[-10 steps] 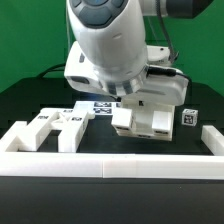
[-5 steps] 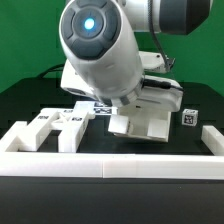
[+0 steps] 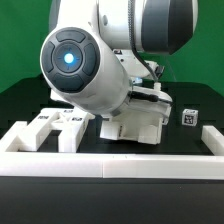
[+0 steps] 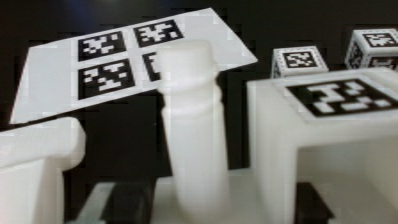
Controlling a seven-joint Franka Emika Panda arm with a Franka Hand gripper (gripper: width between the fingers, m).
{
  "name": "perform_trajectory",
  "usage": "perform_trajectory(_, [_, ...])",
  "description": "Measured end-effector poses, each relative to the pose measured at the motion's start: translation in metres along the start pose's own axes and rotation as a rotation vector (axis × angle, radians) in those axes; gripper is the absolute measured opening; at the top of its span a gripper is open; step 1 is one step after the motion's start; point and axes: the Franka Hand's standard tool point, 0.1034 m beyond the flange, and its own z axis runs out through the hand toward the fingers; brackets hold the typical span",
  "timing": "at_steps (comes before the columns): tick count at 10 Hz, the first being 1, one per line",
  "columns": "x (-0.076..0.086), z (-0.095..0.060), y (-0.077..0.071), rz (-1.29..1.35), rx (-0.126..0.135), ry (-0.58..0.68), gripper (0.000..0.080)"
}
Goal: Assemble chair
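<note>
Status: assembly part-complete, by my judgement roughly midway. The chair (image 3: pixel 140 127) is held tilted in the claw as one joined block of panels, directly under the arm (image 3: pixel 85 60), right of centre in the exterior view. The wrist view shows one gripper finger (image 4: pixel 192 120) just beside a tagged panel (image 4: pixel 342 110); whether the panel is fully seated cannot be told. Outstanding: the loose parts are not yet fitted.

Count: one built block. At least two loose pieces (image 3: pixel 45 125) lie close together at the exterior view's left, exact number unclear. One small tagged piece (image 3: pixel 188 117) sits apart at that view's right. Two small tagged blocks (image 4: pixel 299 60) show in the wrist view, one possibly the same item. One marker board (image 4: pixel 39 88), four tags showing. One wall (image 3: pixel 110 165) in front.

Claw: fingers masked by the arm and only one distinguishable at the wrist, but it is partly open and holds the chair
</note>
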Motion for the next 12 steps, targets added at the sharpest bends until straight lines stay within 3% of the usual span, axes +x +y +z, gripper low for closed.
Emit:
perform_trajectory(1, [0.001,-0.001,0.0,0.001,0.001,0.006,0.058])
perform_trajectory(2, [0.002,-0.001,0.001,0.001,0.002,0.008,0.058])
perform_trajectory(3, [0.003,-0.001,0.001,0.001,0.003,0.013,0.0634])
perform_trajectory(4, [0.004,-0.003,0.002,0.0,0.003,0.019,0.0634])
perform_trajectory(6, [-0.008,-0.022,0.006,-0.016,-0.004,0.065,0.0649])
perform_trajectory(9, [-0.028,-0.046,0.013,-0.017,0.015,0.112,0.0649])
perform_trajectory(12, [-0.047,-0.054,0.016,-0.02,0.024,0.145,0.0649])
